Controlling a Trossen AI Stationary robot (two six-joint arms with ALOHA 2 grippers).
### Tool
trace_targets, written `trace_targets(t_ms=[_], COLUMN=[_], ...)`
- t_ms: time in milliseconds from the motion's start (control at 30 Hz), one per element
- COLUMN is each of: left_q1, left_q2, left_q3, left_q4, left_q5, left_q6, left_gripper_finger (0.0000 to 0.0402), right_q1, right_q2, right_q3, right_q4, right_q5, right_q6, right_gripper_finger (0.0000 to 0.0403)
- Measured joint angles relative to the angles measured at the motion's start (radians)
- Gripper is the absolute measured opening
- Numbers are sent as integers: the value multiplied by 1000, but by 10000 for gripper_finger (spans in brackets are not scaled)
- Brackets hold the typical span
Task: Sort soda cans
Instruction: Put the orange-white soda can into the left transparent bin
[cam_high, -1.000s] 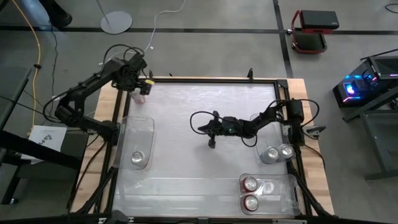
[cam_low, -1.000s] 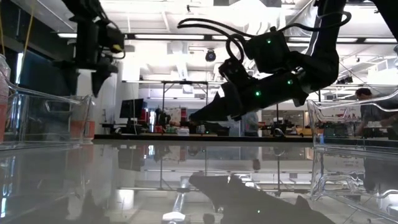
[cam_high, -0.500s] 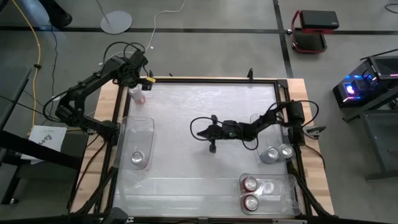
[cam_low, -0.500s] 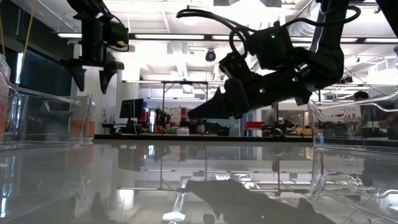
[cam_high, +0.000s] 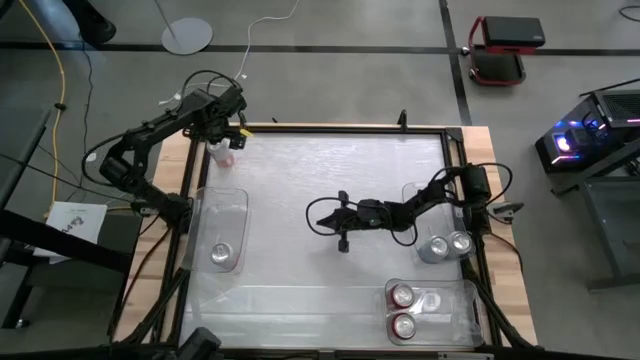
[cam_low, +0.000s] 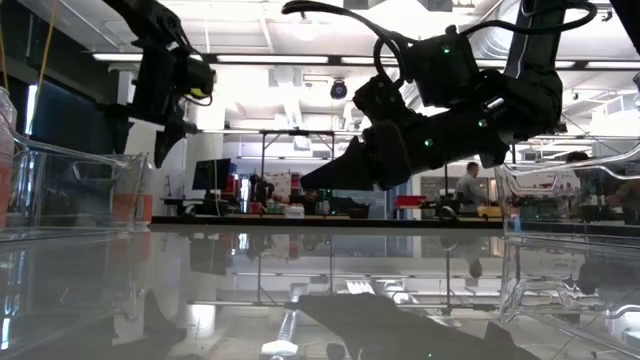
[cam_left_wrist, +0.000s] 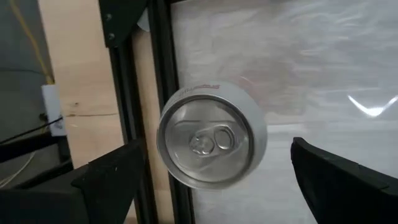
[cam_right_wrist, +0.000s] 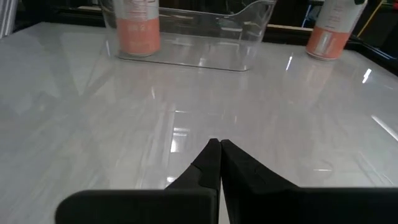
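A pale pink-white soda can (cam_high: 222, 152) (cam_left_wrist: 211, 142) stands upright on its base at the table's far-left corner, beside the black frame rail. My left gripper (cam_high: 226, 118) (cam_left_wrist: 217, 149) hovers above it, open, with one finger on each side of the can's silver top and touching nothing. My right gripper (cam_high: 320, 220) (cam_right_wrist: 219, 149) is shut and empty, low over the middle of the table. One can (cam_high: 222, 253) stands in the left tray, two silver cans (cam_high: 448, 245) in the right tray, and two red cans (cam_high: 403, 310) in the near-right tray.
Clear plastic trays sit at the left edge (cam_high: 240, 205), the right edge (cam_high: 412, 195) and the near-right corner (cam_high: 465, 300). A black frame (cam_high: 340, 128) runs round the white tabletop. The broad middle of the table is bare between the trays.
My left gripper has opened a little wider above the pale can at the far-left corner; the can stays standing where it was. My right gripper, still shut, has drifted a little toward the table's near edge.
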Motion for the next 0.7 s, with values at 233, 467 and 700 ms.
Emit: trace_targets(t_ms=[233, 467, 700], left_q1=[-2, 11, 19], left_q2=[50, 51, 52], left_q3=[5, -26, -74], left_q4=[-11, 42, 114], left_q5=[-27, 36, 37], left_q6=[-49, -60, -44], left_gripper_finger=[381, 381, 381], right_q1=[15, 15, 14], right_q2=[0, 0, 0], right_q3=[0, 0, 0], right_q4=[0, -1, -2], right_q5=[0, 0, -1], right_q6=[0, 0, 2], right_gripper_finger=[0, 0, 0])
